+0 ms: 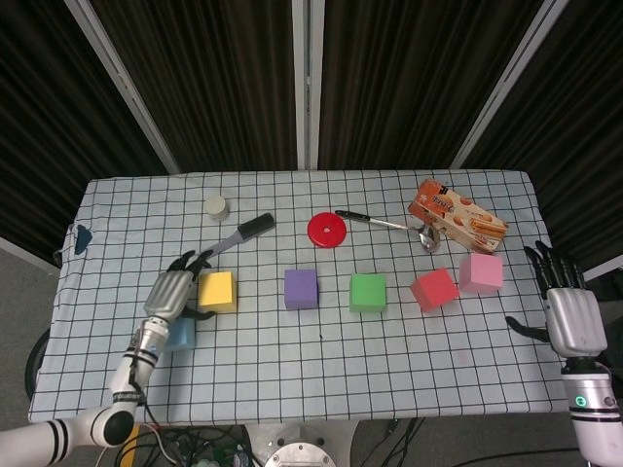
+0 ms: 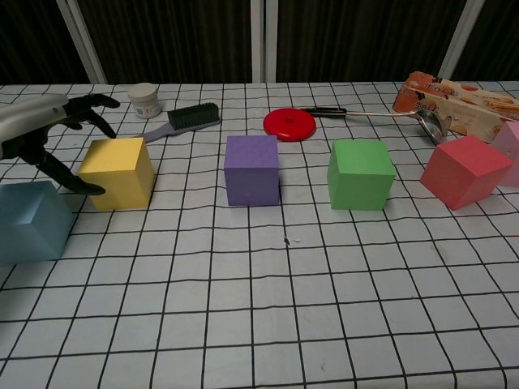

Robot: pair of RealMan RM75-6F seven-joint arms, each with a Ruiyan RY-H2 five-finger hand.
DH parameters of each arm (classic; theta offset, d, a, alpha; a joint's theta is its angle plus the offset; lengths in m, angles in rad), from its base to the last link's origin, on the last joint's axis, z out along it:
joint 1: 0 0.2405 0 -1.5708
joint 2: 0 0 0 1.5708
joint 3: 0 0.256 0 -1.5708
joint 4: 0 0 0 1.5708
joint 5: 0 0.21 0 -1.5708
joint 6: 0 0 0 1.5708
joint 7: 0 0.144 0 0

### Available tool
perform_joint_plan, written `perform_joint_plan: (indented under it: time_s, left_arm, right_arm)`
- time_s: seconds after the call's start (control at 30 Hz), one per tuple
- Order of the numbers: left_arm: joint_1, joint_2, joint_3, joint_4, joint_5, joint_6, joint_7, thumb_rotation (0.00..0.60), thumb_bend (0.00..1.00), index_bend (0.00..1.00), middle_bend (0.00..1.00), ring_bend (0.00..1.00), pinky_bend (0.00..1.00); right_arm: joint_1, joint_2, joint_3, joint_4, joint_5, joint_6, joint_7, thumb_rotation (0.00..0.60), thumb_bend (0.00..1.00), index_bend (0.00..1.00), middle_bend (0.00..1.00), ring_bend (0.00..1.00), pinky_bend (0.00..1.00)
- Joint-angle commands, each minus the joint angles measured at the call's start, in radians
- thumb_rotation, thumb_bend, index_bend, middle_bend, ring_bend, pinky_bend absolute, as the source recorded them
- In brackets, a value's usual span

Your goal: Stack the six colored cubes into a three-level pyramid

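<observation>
Six cubes lie in a loose row on the checked table: blue (image 1: 179, 334) (image 2: 31, 220), yellow (image 1: 217, 291) (image 2: 117, 173), purple (image 1: 301, 288) (image 2: 251, 169), green (image 1: 367, 292) (image 2: 360, 173), red (image 1: 433, 288) (image 2: 465, 171) and pink (image 1: 481, 272) (image 2: 511, 139). My left hand (image 1: 172, 291) (image 2: 49, 130) hovers open just left of the yellow cube, above the blue one, its fingers reaching around the yellow cube's left side without a grip. My right hand (image 1: 567, 311) stands open off the table's right edge, apart from the pink cube.
Behind the cubes lie a brush (image 1: 238, 234) (image 2: 185, 120), a small white jar (image 1: 215, 205) (image 2: 146, 100), a red disc (image 1: 327, 230) (image 2: 289, 124), a metal ladle (image 1: 389, 225) (image 2: 389, 114) and a snack box (image 1: 457, 216) (image 2: 456, 97).
</observation>
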Motion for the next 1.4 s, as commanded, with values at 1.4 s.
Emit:
perform_joint_plan:
  time_s: [1.4]
  left_arm:
    - [-0.138,-0.178,-0.066,0.044,-0.075,0.003,-0.029,0.600,0.16,0.08,0.51,0.15,0.16]
  right_arm:
    - [-0.028,-0.025,0.028,0.070,0.053,-0.021,0.035,0.600,0.01,0.00,0.00,0.00,0.00]
